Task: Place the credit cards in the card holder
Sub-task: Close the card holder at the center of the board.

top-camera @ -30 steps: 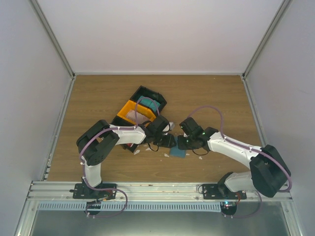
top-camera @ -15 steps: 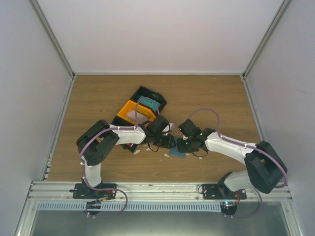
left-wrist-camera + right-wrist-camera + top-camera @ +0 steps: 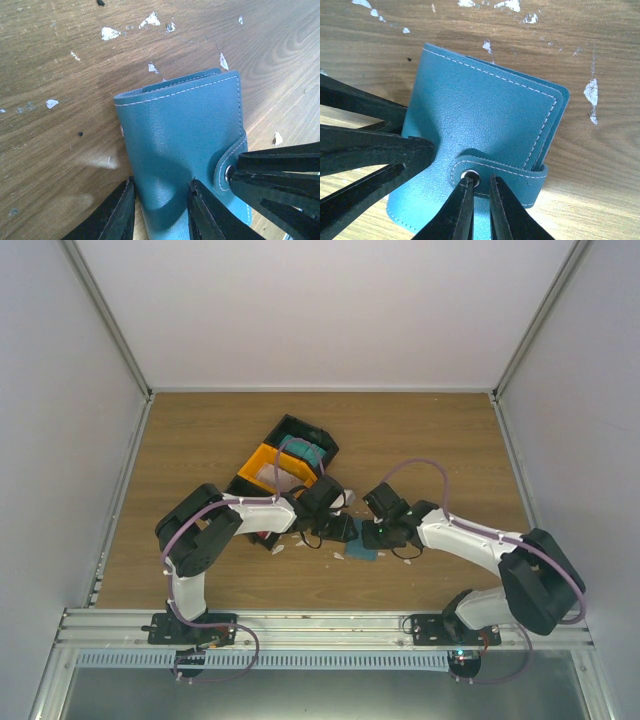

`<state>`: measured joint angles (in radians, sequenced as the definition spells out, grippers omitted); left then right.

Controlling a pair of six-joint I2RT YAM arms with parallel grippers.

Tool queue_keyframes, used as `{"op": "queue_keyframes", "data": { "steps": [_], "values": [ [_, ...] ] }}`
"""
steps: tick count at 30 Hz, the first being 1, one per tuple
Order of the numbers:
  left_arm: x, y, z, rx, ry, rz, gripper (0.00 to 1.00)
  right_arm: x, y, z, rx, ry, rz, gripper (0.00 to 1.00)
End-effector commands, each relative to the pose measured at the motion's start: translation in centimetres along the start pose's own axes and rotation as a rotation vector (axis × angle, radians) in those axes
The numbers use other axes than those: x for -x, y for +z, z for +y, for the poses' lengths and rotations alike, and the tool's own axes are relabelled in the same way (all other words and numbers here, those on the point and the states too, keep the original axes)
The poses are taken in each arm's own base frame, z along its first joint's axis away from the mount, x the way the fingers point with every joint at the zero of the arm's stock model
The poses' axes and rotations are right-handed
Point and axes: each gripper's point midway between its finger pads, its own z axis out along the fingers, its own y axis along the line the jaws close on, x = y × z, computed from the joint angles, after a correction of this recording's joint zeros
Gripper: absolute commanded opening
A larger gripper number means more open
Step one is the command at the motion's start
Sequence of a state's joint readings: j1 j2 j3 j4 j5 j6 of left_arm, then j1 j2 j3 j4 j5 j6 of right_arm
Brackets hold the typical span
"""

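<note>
slate-blue card holder (image 3: 362, 551) shut flat on the bench (image 3: 430, 440), just near-side of the bin (image 3: 262, 472). left hand (image 3: 161, 181) spread apart, one finger at the holder's edge, one over its cover. right hand (image 3: 480, 182) nearly together at the snap tab (image 3: 520, 175); can't tell whether pinching it. risks: tab slipping free, or whole holder dragging away from the bin if pinned too lightly. teal item inside the bin.

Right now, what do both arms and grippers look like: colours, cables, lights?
Both the left arm and right arm have white links and black joints, each trailed by a purple cable. A green light glows on the right wrist. The left gripper and right gripper have black tapered fingers.
</note>
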<state>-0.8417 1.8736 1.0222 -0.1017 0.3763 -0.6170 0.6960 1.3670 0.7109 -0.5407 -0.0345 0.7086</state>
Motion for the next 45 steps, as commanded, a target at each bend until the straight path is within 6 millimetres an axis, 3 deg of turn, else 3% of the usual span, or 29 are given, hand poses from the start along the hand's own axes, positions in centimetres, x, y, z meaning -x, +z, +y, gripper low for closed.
{"op": "queue_keyframes", "data": {
  "steps": [1,10,21,32,45],
  "values": [
    [0.1,-0.3,-0.2,-0.001,0.02,-0.013,0.32,-0.2,0.7,0.0,-0.013,-0.005,0.014,0.11],
    [0.0,-0.2,0.0,0.0,0.02,-0.01,0.32,-0.6,1.5,-0.6,-0.045,0.0,0.036,0.1],
    [-0.1,-0.1,0.1,0.002,0.018,-0.008,0.32,1.4,-0.7,1.0,0.018,-0.004,-0.044,0.16],
    [-0.3,0.1,0.3,0.006,0.015,-0.001,0.32,-0.5,1.9,-0.5,-0.043,-0.014,0.039,0.04],
    [-0.1,0.2,0.3,0.012,0.015,-0.006,0.32,-4.3,3.9,-3.4,-0.148,-0.004,0.185,0.03]
  ]
}}
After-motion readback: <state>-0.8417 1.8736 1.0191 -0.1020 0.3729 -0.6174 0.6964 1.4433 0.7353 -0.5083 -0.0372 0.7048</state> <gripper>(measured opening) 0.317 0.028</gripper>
